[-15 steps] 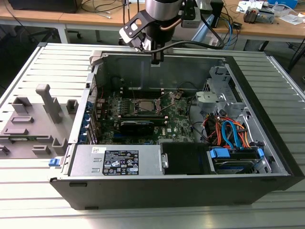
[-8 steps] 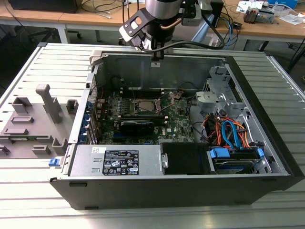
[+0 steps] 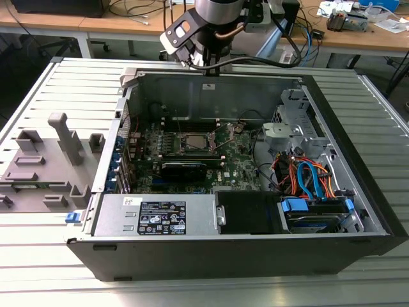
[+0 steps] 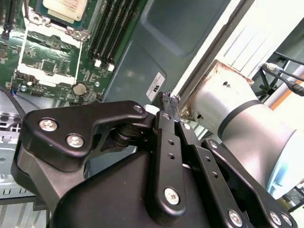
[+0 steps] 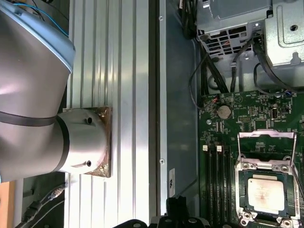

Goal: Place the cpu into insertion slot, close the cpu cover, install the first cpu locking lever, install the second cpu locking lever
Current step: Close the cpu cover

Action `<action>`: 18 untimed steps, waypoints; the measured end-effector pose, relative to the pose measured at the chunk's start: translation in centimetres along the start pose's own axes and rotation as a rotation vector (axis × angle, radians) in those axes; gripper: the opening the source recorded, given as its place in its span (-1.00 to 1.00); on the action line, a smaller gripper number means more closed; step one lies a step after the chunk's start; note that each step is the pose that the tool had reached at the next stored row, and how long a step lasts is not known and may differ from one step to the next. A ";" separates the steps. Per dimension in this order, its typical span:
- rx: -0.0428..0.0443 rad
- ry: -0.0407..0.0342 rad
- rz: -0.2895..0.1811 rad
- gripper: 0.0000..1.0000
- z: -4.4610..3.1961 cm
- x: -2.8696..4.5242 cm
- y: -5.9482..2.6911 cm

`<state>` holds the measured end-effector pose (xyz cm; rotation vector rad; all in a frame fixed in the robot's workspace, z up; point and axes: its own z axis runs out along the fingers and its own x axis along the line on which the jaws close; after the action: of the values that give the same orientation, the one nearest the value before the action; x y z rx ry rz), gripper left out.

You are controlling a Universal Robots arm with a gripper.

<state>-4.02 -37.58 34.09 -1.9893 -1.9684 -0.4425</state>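
Open computer case (image 3: pixel 255 256) on slatted metal table (image 3: pixel 38 268). Nearest the camera in the exterior view, on the near side of the insertion slot (image 3: pixel 192 142): power supply (image 3: pixel 156 214) and blue drive caddy (image 3: pixel 297 208). Long black card (image 3: pixel 184 167) lies just on the near side of the slot. The cpu (image 5: pixel 266 192) sits flat in the slot, silvery top up. The cpu cover (image 5: pixel 266 135) is swung up open, hinged at one edge of the slot, with green board showing through its window. Memory slots (image 5: pixel 213 190) run just beside the slot, between it and the case wall. Coin cell (image 5: pixel 223 112) is on the board near the cover's raised end. Beyond the slot, the gripper (image 4: pixel 170 99) hangs over the far case wall, well apart from the slot, fingertips pressed together, nothing between them. Arm base (image 5: pixel 85 142) is bolted to the table outside that wall. Grey fixture (image 3: pixel 45 166) stands on the table, well apart from the slot, outside the case.
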 end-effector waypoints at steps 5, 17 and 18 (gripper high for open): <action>0.0003 0.0348 0.000 -0.79 -0.21 0.07 0.00; 0.0010 0.0988 0.000 -0.79 -0.54 0.19 0.01; 0.0011 0.1048 0.000 -0.79 -0.58 0.21 0.01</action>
<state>-4.01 -37.64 34.70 -1.9249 -1.9043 -0.5342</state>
